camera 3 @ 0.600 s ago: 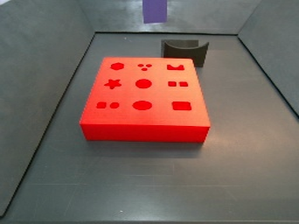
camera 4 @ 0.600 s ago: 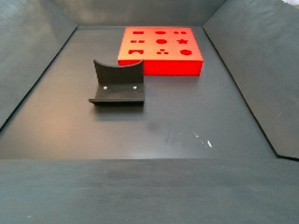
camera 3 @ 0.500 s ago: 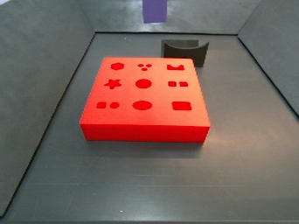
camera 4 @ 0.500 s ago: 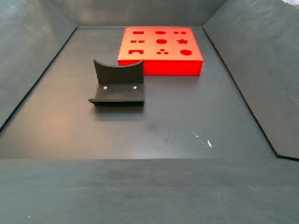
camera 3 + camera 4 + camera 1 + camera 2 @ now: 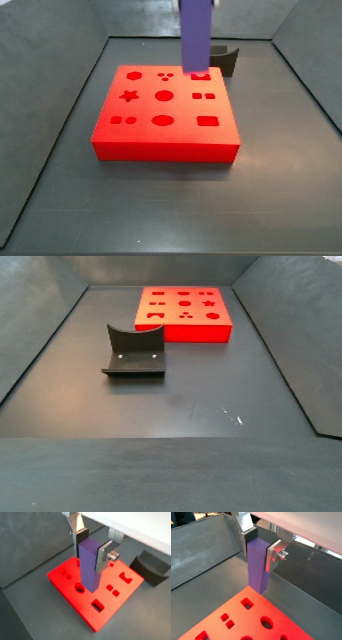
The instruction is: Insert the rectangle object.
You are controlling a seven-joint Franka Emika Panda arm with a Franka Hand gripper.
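The rectangle object is a long purple bar point(image 5: 89, 572), held upright, and it also shows in a wrist view point(image 5: 256, 572). My gripper point(image 5: 92, 549) is shut on its upper part, with the silver fingers point(image 5: 274, 554) pressed on two opposite faces. In a side view the bar point(image 5: 197, 40) hangs down from the upper edge of the picture. Its lower end is over the far part of the red block point(image 5: 147, 108) with shaped holes. The block also shows below the bar in both wrist views point(image 5: 120, 587) point(image 5: 211, 629). Whether the bar touches the block I cannot tell.
A dark grey curved holder point(image 5: 221, 55) stands just behind the red block and shows in a side view point(image 5: 134, 351) and a wrist view point(image 5: 152, 567). Grey walls enclose the dark floor point(image 5: 201, 406). The red block point(image 5: 187, 328) lies at the far end there.
In a side view the purple bar has come down: only its short end showed at the upper edge before, now it reaches to just above the red block's far part.
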